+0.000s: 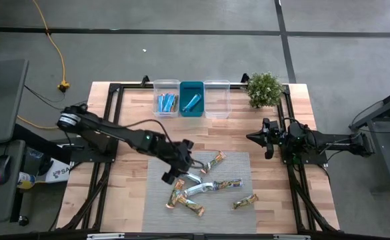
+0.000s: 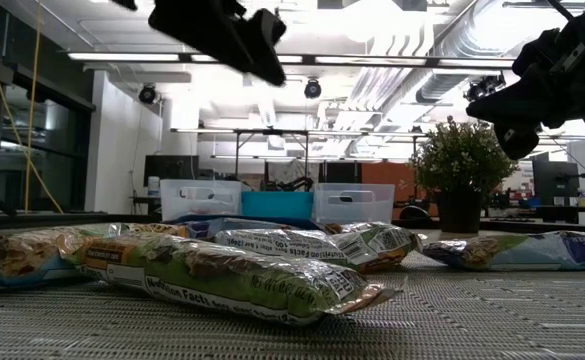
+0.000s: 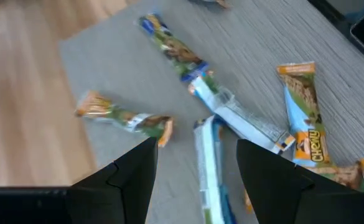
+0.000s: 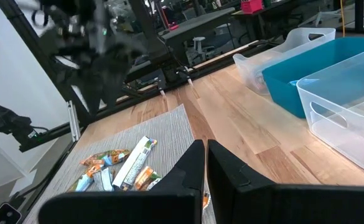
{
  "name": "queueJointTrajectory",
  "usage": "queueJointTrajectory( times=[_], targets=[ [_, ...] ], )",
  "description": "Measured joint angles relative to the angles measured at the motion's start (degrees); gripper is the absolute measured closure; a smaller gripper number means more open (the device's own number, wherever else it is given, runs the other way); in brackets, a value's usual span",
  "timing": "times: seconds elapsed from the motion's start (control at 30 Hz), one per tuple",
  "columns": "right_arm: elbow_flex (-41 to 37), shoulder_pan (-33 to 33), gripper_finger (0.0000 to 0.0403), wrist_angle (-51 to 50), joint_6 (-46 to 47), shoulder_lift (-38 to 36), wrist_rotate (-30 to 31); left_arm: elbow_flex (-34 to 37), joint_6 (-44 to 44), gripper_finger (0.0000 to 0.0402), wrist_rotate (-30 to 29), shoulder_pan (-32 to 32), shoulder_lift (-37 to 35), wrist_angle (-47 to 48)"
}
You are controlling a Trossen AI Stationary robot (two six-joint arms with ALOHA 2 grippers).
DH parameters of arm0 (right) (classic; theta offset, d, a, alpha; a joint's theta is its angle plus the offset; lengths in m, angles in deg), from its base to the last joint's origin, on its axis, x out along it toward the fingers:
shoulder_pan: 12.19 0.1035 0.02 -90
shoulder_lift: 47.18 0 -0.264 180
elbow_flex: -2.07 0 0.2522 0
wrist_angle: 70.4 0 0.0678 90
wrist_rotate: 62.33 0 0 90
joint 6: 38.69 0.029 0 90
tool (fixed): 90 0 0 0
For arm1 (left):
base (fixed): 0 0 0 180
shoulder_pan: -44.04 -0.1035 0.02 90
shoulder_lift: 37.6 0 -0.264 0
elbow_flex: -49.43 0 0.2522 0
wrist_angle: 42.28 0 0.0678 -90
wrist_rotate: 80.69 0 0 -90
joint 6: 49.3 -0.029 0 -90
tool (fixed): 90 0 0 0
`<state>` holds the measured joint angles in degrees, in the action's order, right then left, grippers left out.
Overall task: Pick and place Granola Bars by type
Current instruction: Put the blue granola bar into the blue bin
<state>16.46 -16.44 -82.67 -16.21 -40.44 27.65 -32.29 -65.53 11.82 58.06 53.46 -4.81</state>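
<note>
A wooden table stands on a grey concrete floor, with a grey mat covering the front middle of its top. Behind the table, the low view shows a bright workshop with ceiling lights and desks.

On the left, the left arm reaches across onto the mat. The left gripper hangs above the mat's left part, fingers spread apart and holding nothing. In its wrist view a silvery-blue bar lies on the mat directly between the fingers.

The loose bars lie scattered on the mat, mostly just right of that gripper. They are tan, green and orange wrappers mixed with silvery-white ones. Some overlap near the mat's middle; one lies apart at the right.

At the back of the table three bins stand touching in a row. The left clear bin holds several blue bars. The middle teal bin holds one blue bar. The right clear bin shows nothing inside.

Right of the bins stands a small potted plant.

On the right, the right arm waits over bare wood beside the mat. The right gripper points toward the centre, its fingers pressed nearly together around nothing.
</note>
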Motion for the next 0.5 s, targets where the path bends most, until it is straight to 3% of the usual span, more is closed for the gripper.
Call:
queueJointTrajectory(
  times=[0.5],
  targets=[
    [0.0,0.0,0.0402,0.0,0.0,0.0,0.0,0.1,1.5,0.0186,-0.1,2.5,12.8,-6.1]
  ],
)
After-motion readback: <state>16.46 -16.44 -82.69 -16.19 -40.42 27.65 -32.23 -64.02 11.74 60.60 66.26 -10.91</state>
